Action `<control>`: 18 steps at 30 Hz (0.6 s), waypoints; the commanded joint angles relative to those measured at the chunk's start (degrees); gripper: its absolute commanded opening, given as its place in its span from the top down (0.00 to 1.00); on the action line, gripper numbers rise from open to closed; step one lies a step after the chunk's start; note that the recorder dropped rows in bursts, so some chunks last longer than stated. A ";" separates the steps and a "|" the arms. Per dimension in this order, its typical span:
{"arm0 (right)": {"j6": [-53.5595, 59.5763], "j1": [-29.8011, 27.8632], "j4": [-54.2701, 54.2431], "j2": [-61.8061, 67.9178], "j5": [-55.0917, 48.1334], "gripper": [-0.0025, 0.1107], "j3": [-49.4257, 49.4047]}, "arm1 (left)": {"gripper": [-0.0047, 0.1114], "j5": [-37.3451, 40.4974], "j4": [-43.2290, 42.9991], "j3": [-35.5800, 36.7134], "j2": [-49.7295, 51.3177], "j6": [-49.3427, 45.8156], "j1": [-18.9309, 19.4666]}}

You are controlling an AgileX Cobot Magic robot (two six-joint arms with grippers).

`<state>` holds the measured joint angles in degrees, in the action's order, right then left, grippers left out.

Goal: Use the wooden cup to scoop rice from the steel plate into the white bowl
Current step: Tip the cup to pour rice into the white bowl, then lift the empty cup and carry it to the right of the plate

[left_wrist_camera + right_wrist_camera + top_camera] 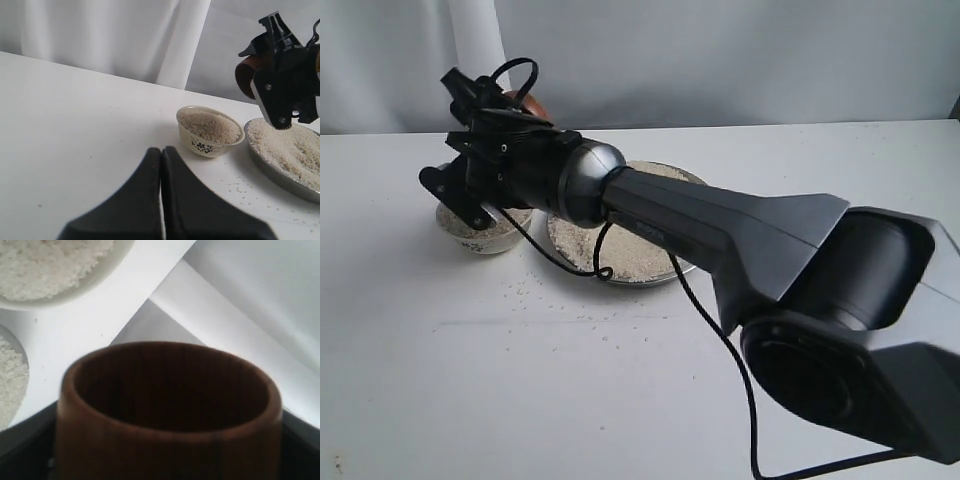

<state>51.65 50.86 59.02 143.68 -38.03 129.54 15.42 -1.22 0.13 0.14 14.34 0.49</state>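
Observation:
My right gripper (485, 150) has reached across the steel plate (670, 270) and hangs above the white bowl (480, 238). It is shut on the wooden cup (165, 405), which is tilted; its inside looks dark, with no grains showing. In the left wrist view the cup (245, 75) is in the air above the gap between the bowl (209, 131) and the plate (280, 172). Rice (210, 126) fills the bowl, and more rice (292, 145) lies heaped in the plate. My left gripper (161, 150) is shut and empty, well above the table short of the bowl.
Loose grains (560, 300) are scattered on the white table in front of the bowl and the plate. The right arm's black cable (720, 340) hangs over the plate's near rim. A white curtain (125, 40) closes off the back.

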 commanded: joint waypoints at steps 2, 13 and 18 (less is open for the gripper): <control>-10.85 -0.58 -3.89 -5.06 -0.41 0.98 -0.27 | 0.96 -0.19 0.19 -0.13 -0.14 0.19 -0.35; -19.20 -9.67 -45.31 -19.27 -3.14 0.98 -0.09 | 0.96 -0.19 0.19 -0.13 -0.14 0.19 -0.35; -19.20 -14.50 -50.44 -22.94 -11.98 0.98 -0.09 | 0.96 -0.19 0.19 -0.13 -0.14 0.19 -0.35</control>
<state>32.74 38.65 12.18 122.71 -44.78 129.07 15.42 -1.22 0.13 0.14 14.34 0.49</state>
